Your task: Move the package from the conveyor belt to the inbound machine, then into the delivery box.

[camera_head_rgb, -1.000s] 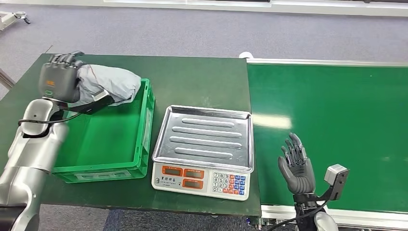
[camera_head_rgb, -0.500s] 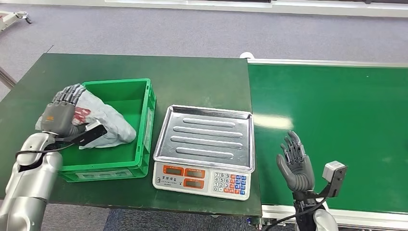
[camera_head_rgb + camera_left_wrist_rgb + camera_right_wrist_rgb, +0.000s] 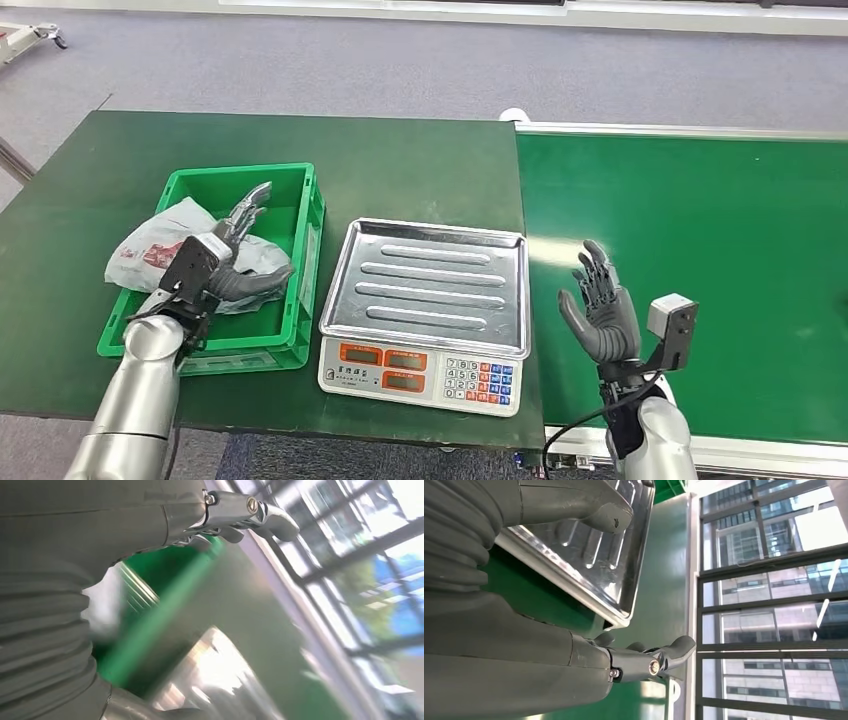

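Grey floor behind, with a dark green table point(image 3: 400, 160) in front and a green conveyor belt point(image 3: 700, 250) butting against its right side. On the table, left of centre, a green delivery box point(image 3: 310, 240), open-topped, with raised walls. Inside it, toward the left wall, the package point(image 3: 160, 245): a crumpled pale plastic bag with red print, lying on the box floor and bulging slightly over the left rim. Right beside the box, near the table's front edge, the inbound machine point(image 3: 420, 375), a weighing scale with orange displays and a keypad; on top of it a ribbed steel tray point(image 3: 430, 280), nothing on it.

Left hand point(image 3: 235, 255) inside the box, over the right part of the package and touching or nearly touching it, fingers spread and pointing away from the robot, gripping nothing. Blurred in the left wrist view, where the left hand point(image 3: 75, 545) shows beside a smear of green wall and bright metal. Right hand point(image 3: 600, 315) raised over the near edge of the conveyor belt, close to the scale's right side, palm sideways, fingers apart and lightly curved, nothing in it. In the right wrist view, right hand point(image 3: 574, 510) with the steel tray point(image 3: 589, 565) just beyond it.
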Motion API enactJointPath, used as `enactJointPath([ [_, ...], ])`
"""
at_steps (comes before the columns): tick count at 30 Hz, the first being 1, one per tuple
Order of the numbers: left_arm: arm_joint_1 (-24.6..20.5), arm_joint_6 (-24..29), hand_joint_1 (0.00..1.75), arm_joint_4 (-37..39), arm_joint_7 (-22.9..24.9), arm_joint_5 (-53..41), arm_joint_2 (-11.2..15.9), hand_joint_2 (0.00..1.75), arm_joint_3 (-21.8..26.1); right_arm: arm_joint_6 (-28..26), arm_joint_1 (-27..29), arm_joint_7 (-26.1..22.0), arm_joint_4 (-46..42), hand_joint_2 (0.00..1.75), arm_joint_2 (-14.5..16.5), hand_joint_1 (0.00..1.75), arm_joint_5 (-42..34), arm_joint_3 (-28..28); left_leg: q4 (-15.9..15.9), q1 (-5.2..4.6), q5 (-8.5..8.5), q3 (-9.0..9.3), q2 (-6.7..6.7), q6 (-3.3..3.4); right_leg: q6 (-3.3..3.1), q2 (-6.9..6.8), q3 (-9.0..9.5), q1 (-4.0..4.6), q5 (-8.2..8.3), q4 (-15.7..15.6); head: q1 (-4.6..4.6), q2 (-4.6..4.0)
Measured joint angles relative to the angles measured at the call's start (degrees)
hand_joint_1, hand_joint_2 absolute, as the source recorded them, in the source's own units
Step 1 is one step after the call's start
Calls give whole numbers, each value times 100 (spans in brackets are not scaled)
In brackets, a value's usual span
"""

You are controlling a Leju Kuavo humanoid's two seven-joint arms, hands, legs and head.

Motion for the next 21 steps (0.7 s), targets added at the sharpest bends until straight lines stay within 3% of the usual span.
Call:
enactJointPath([
  [2, -34, -71, 0, -47, 200, 655, -208, 175, -191, -139, -91, 60, 38, 175, 13, 0, 95, 147, 0, 0, 1, 0, -2, 2, 1, -1, 1, 0, 1, 0, 0, 0],
  [6, -121, -26, 0, 33, 413, 1583, -638, 0, -498, -477, -268, 172, 108, 175, 102, 0, 333, 489, 0, 0, 4, 0, -3, 5, 4, -2, 1, 0, 3, 0, 0, 0],
  [11, -238, 275, 0, 508, 524, 2137, -1137, 0, -768, -845, -379, 143, 209, 175, 211, 0, 305, 963, 0, 0, 5, 0, -4, 6, 4, -3, 1, 0, 3, 0, 0, 0],
  [15, -283, 489, 0, 857, 437, 2329, -1463, 175, -883, -1123, -383, -15, 295, 175, 318, 0, 86, 1213, 0, 0, 4, -2, -5, 6, 4, -4, 1, 0, 3, 0, 0, 0],
  [19, -193, 584, 0, 1064, 280, 2529, -1710, 175, -952, -1478, -303, -138, 339, 175, 443, 0, -27, 1387, 0, -1, 2, -3, -4, 7, 4, -4, 1, 0, 1, 0, 1, 0],
  [20, -131, 651, 0, 1085, 236, 2533, -1751, 175, -973, -1555, -256, -163, 341, 131, 472, 0, -40, 1430, 0, 0, 2, -3, -4, 6, 4, -3, 0, 0, 0, 0, 0, 0],
  [21, -98, 689, 0, 1095, 213, 2533, -1773, 175, -985, -1597, -230, -176, 341, 116, 487, 0, -48, 1452, -1, 0, 1, -3, -4, 6, 4, -3, 0, 0, 0, 0, 1, 0],
])
